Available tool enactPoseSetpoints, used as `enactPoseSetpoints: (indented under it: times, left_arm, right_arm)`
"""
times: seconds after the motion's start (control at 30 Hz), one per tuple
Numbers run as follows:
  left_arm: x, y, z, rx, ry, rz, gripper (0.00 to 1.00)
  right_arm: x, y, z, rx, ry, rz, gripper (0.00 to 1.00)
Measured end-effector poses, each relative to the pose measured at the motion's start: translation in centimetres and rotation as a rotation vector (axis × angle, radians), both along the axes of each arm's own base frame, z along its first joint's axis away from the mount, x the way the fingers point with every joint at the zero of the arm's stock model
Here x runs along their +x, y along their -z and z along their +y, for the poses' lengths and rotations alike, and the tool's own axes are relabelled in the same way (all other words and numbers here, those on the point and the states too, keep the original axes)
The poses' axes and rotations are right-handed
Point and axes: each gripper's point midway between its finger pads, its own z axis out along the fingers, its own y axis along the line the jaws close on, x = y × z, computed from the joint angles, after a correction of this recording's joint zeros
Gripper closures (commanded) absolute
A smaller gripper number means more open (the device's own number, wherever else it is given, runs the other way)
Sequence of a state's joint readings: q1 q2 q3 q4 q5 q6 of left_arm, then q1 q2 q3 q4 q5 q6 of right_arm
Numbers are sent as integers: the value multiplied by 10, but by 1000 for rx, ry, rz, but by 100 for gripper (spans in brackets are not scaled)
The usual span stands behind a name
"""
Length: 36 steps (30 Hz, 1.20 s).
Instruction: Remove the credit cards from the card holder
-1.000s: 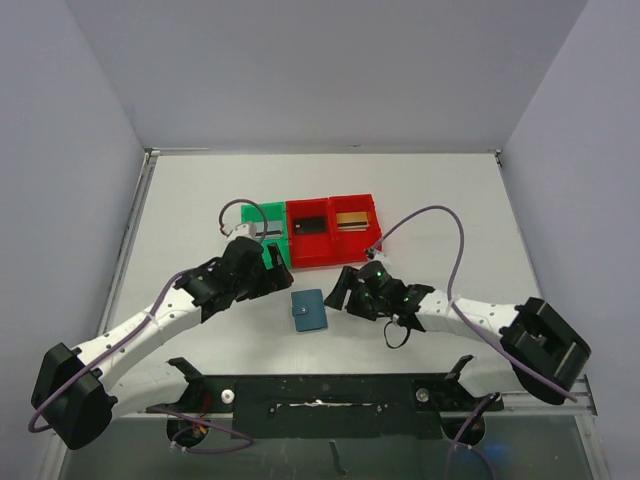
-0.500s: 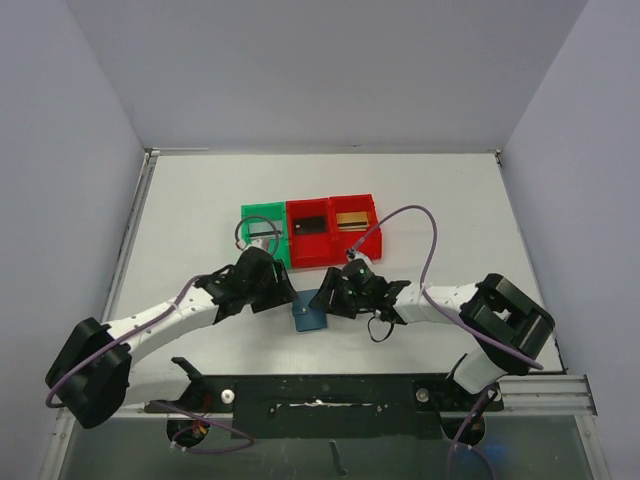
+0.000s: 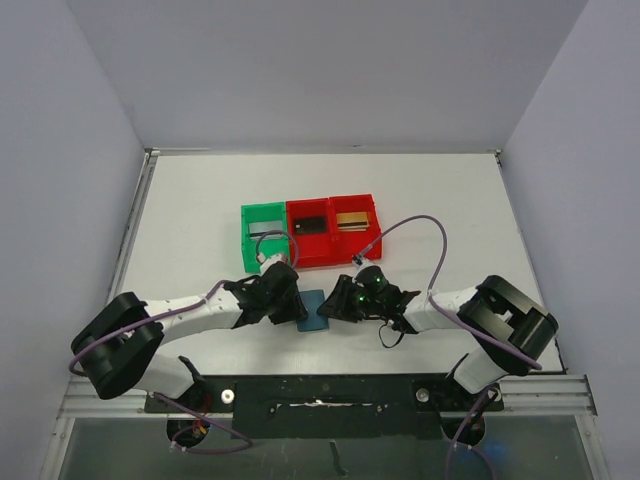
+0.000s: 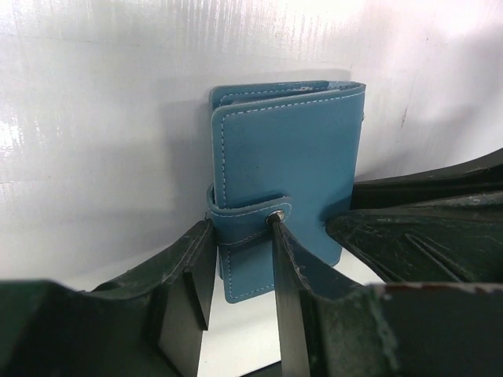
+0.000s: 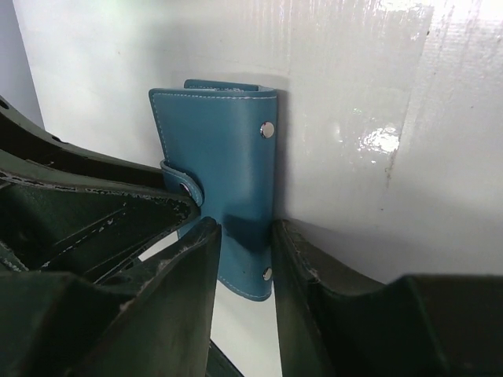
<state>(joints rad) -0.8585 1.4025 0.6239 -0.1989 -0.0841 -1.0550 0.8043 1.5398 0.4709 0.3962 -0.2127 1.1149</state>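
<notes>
The card holder [image 3: 312, 312] is a small blue wallet, closed, lying flat on the white table between my two grippers. The left wrist view shows its strap and metal snap [image 4: 275, 218]. My left gripper [image 3: 297, 307] [image 4: 243, 226] is closed narrowly on the strap side of the card holder [image 4: 291, 149], one fingertip at the strap's fold and the other on the snap. My right gripper [image 3: 329, 307] [image 5: 243, 228] pinches the opposite long edge of the card holder [image 5: 220, 141]. Any credit cards inside it are hidden.
Behind the wallet stand a green bin [image 3: 246, 238] and two red bins [image 3: 292, 243] [image 3: 373, 218] in a row, each with a card inside. Purple cables loop over both arms. The black base rail [image 3: 320, 392] runs along the near edge.
Both arms moved inward from either side of the wallet. Their jaws narrowed from wide open and now close around its two edges.
</notes>
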Motion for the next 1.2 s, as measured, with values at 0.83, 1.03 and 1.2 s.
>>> enactPoseSetpoints:
  times: [0.83, 1.03, 1.2]
  left_arm:
    - [29, -50, -23, 90, 12, -125, 49]
    - [16, -24, -19, 172, 48, -61, 53]
    - [11, -16, -15, 201, 59, -28, 74]
  right_arm:
    - [-5, -26, -13, -64, -2, -77, 100]
    - [-4, -24, -18, -86, 13, -75, 100]
    - [-4, -22, -19, -97, 20, -75, 100]
